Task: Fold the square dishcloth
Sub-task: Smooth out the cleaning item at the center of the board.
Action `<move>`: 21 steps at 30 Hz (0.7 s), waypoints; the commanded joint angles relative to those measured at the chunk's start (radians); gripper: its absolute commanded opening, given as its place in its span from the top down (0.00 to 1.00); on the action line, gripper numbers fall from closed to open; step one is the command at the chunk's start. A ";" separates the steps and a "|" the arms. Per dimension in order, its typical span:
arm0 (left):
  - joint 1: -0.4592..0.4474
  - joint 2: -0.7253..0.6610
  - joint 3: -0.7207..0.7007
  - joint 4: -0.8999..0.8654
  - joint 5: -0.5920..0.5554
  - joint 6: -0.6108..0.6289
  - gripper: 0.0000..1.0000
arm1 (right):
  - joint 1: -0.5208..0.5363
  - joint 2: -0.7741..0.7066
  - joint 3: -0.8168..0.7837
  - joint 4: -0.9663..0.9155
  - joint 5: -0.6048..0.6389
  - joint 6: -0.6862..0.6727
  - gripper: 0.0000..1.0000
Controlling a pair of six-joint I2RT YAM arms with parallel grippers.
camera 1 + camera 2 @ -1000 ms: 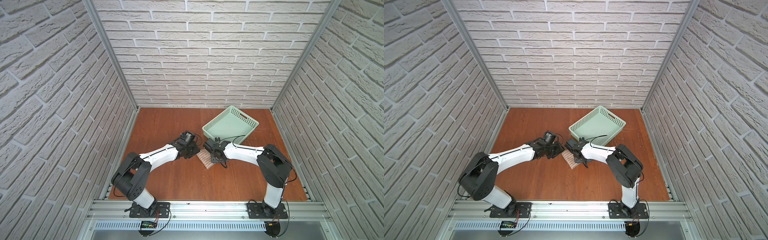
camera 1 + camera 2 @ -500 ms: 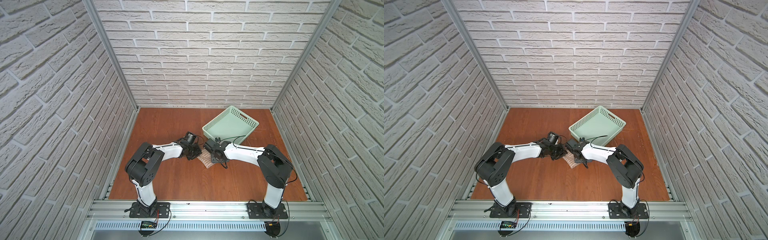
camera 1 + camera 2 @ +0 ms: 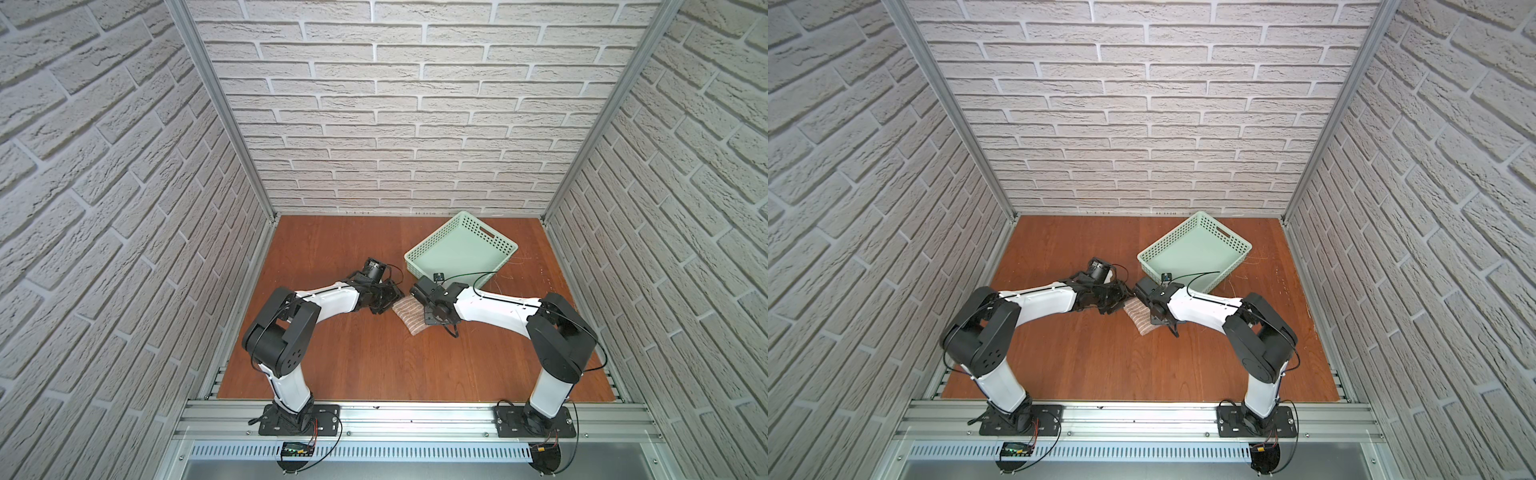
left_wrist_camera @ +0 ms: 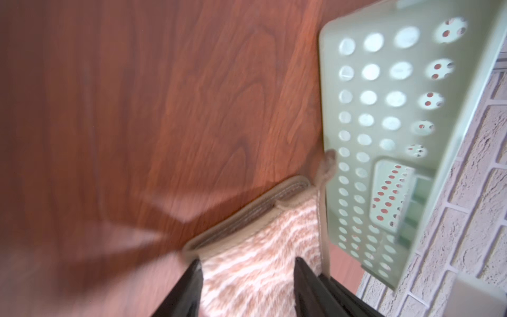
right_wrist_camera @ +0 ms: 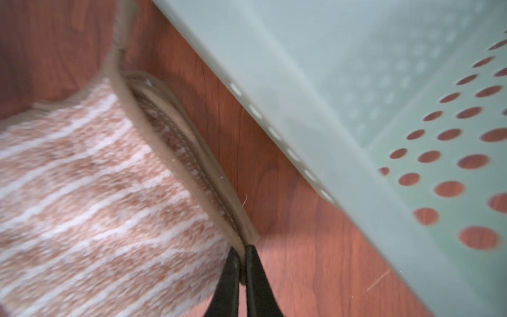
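— Since a second ago the left arm (image 3: 328,301) has drawn its elbow up and away from the left edge of the worktop (image 3: 332,357), and the left gripper (image 3: 395,296) has crept a little nearer the cloth. Has anything else shifted?

— Yes, the right arm's elbow has moved out to the right. The square dishcloth (image 3: 409,319) and the basket (image 3: 432,237) sit where they were.

— Then take it from the left. How does that left claw stand?

— Released. In the left wrist view its two black fingers (image 4: 189,291) stand well apart, and the cloth's striped face fills the gap between them. The picture is blurred, so I cannot tell whether they touch it.

— And the cloth itself?

— It lies folded near the middle of the worktop, layers stacked along one brown-bound edge, just off the basket's near left corner. In both top views it sits between the two claws (image 3: 1144,322), its near end poking out toward the front edge. Its hanging loop (image 4: 327,164) reaches up to the basket's perforated wall; touching or not, I cannot tell.

— The right claw?

— The right gripper (image 5: 242,251) is clenched on the cloth: its fingertips pinch the brown edge on the side facing the basket, and the striped face spreads away from them.

— And the basket?

— Mint green, toward the far right corner of the worktop, with bare wood showing between it and the cloth's body.
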 commanded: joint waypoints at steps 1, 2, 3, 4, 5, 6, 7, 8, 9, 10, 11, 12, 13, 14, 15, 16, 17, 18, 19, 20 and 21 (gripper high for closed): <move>0.008 -0.094 0.017 -0.097 -0.055 0.053 0.41 | 0.002 -0.089 -0.018 -0.026 0.019 0.005 0.86; 0.006 -0.113 0.019 -0.111 -0.066 0.056 0.41 | 0.002 -0.106 -0.021 -0.025 0.022 0.004 0.84; 0.002 -0.135 0.018 -0.125 -0.079 0.058 0.40 | 0.002 -0.116 -0.023 -0.023 0.023 0.002 0.83; -0.002 -0.152 0.016 -0.135 -0.090 0.058 0.40 | 0.002 -0.127 -0.023 -0.020 0.024 0.000 0.81; -0.006 -0.166 0.012 -0.140 -0.099 0.054 0.40 | 0.002 -0.133 -0.023 -0.015 0.025 -0.003 0.79; -0.011 -0.177 0.007 -0.139 -0.104 0.049 0.40 | 0.002 -0.136 -0.021 -0.010 0.025 -0.006 0.78; -0.023 -0.186 0.002 -0.133 -0.110 0.042 0.40 | 0.002 -0.131 -0.016 -0.011 0.027 -0.009 0.77; -0.035 -0.187 -0.004 -0.128 -0.114 0.036 0.41 | 0.002 -0.123 -0.011 -0.014 0.030 -0.010 0.76; -0.046 -0.185 -0.006 -0.119 -0.115 0.029 0.41 | 0.002 -0.115 -0.006 -0.018 0.034 -0.009 0.76; -0.058 -0.179 -0.007 -0.110 -0.113 0.022 0.42 | 0.002 -0.107 -0.003 -0.021 0.035 -0.008 0.77; -0.072 -0.168 -0.007 -0.100 -0.107 0.014 0.44 | 0.002 -0.100 -0.004 -0.021 0.035 -0.005 0.78; -0.085 -0.156 -0.006 -0.087 -0.103 0.006 0.45 | 0.002 -0.094 -0.006 -0.017 0.034 -0.001 0.80; -0.097 -0.143 -0.003 -0.071 -0.098 -0.002 0.47 | 0.002 -0.088 -0.008 -0.015 0.033 0.000 0.82; -0.110 -0.126 0.001 -0.059 -0.095 -0.006 0.48 | 0.002 -0.081 -0.010 -0.008 0.032 -0.001 0.83; -0.122 -0.110 0.007 -0.048 -0.091 -0.012 0.48 | 0.002 -0.075 -0.010 -0.003 0.032 -0.001 0.84; -0.131 -0.088 0.016 -0.037 -0.081 -0.016 0.49 | 0.001 -0.068 -0.011 0.003 0.031 -0.001 0.85; -0.137 -0.068 0.024 -0.028 -0.075 -0.022 0.50 | 0.001 -0.060 -0.015 0.011 0.033 -0.002 0.85; -0.144 -0.050 0.031 -0.015 -0.068 -0.027 0.51 | 0.001 -0.053 -0.017 0.020 0.035 -0.002 0.85; -0.148 -0.032 0.040 0.000 -0.061 -0.032 0.51 | -0.001 -0.047 -0.023 0.032 0.033 -0.004 0.85; -0.151 -0.014 0.045 0.010 -0.058 -0.038 0.52 | -0.002 -0.040 -0.031 0.046 0.032 -0.006 0.85; -0.151 -0.001 0.048 0.014 -0.057 -0.042 0.52 | -0.001 -0.030 -0.038 0.059 0.031 -0.009 0.86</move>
